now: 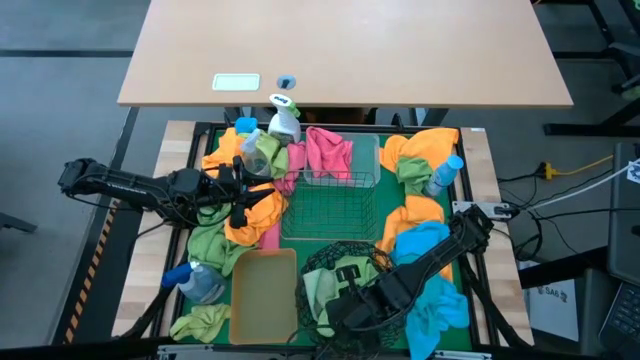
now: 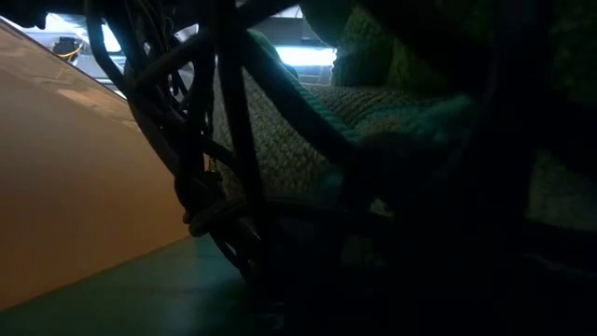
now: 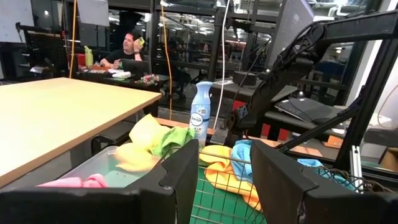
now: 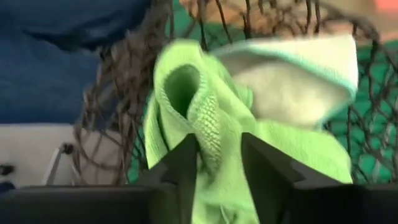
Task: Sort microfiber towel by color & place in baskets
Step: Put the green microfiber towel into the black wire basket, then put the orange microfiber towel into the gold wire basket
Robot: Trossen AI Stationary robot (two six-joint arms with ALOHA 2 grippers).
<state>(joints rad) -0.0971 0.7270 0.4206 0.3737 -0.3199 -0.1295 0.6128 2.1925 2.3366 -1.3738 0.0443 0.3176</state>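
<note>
- Looking down from the high view, we see the right gripper (image 1: 345, 300) over the round black basket (image 1: 345, 262) at about 6 o'clock on the table, with a green towel (image 1: 318, 290) lying in that basket. We judge this to be the drop-off step for a green towel. The tan bin (image 1: 262, 292) sits just beside it at 7 o'clock, the wire basket (image 1: 328, 205) at the centre.
- In the same view the left gripper (image 1: 243, 190) waits at 9 o'clock, above an orange towel (image 1: 262, 212).
- The low view shows dark mesh, green cloth and the tan bin's wall up close.
- In the left wrist view the left fingers (image 3: 180, 180) stand apart, holding nothing.
- In the right wrist view the green towel sits between the right fingers (image 4: 183, 168); whether it is clenched or let go, we cannot tell.
- Next, we think, the right arm needs to lift clear without dragging cloth out.
</note>
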